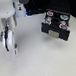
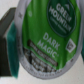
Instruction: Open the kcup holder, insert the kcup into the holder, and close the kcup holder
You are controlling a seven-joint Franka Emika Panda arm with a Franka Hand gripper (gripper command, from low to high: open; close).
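Observation:
The kcup [image 2: 47, 35] fills the wrist view: a green foil top printed "Dark Magic" on a white rim. A black finger with a teal pad [image 2: 10, 36] presses against its side; the other finger's teal pad shows at the right edge. In the exterior view my gripper [image 1: 9, 44] hangs over the table at the exterior view's left, and the pod is too small to make out there. The kcup holder [image 1: 55, 23], a black box, stands at the exterior view's right, well apart from the gripper. It has round slots with pods in its top, and a pale handle [image 1: 54, 33] on the front.
The white table [image 1: 43, 60] runs across the front and middle. The arm's white body [image 1: 6, 16] stands above the gripper. A small dark and blue object [image 1: 23, 13] lies at the back, between the arm and the holder.

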